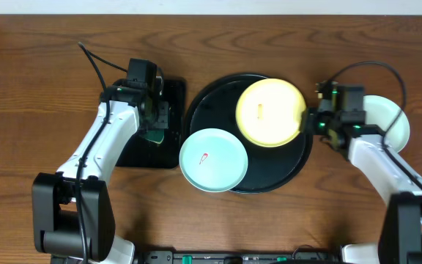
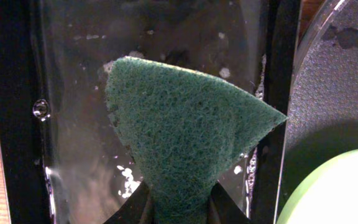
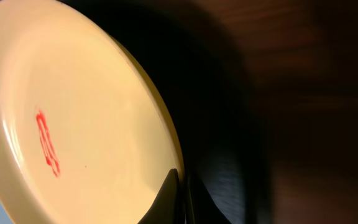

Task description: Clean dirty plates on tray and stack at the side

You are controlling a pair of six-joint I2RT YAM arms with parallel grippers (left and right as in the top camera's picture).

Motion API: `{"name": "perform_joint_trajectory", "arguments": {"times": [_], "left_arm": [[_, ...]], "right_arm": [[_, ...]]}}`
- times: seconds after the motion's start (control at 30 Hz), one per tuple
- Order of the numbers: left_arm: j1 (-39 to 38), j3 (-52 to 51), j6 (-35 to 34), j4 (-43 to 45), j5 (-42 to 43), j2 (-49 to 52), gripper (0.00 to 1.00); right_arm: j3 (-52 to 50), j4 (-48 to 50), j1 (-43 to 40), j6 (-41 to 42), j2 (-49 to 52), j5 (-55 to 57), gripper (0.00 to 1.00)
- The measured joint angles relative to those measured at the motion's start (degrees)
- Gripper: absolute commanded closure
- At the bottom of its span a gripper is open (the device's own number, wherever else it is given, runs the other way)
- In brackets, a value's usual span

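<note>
A yellow plate [image 1: 269, 111] is held up over the round black tray [image 1: 215, 103] at its right side. My right gripper [image 1: 311, 122] is shut on that plate's right rim. In the right wrist view the rim of the yellow plate [image 3: 86, 106] is pinched between the fingers of the right gripper [image 3: 184, 199], and a red smear [image 3: 47, 143] marks its middle. A mint-blue plate [image 1: 212, 160] with a red smear lies over the tray's front-left rim. My left gripper [image 1: 154, 121] is shut on a green sponge [image 2: 185, 137] above the rectangular tray.
A small rectangular black tray [image 1: 134, 154] holding water [image 2: 73, 124] sits left of the round tray. A third pale plate [image 1: 390, 121] lies on the table at the far right, beside my right arm. Brown wooden tabletop surrounds everything.
</note>
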Motion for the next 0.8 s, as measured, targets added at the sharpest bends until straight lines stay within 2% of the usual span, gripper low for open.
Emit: {"name": "perform_joint_trajectory", "arguments": {"times": [0.17, 0.33, 0.53, 0.8], "left_arm": [[0.0, 0.0, 0.0, 0.3, 0.0, -0.5, 0.93], [-0.1, 0.1, -1.6, 3.1, 3.7, -3.4, 0.93], [-3.7, 0.6, -9.3, 13.4, 11.5, -4.6, 0.93], [-15.8, 1.1, -22.3, 27.7, 15.0, 1.4, 0.92]], "right_arm": [[0.0, 3.5, 3.0, 3.6, 6.4, 2.9, 0.99], [0.0, 2.2, 3.1, 7.6, 7.1, 4.8, 0.99], [0.3, 0.4, 3.1, 10.7, 7.0, 5.6, 0.99], [0.3, 0.2, 3.1, 11.5, 7.0, 5.7, 0.99]]}}
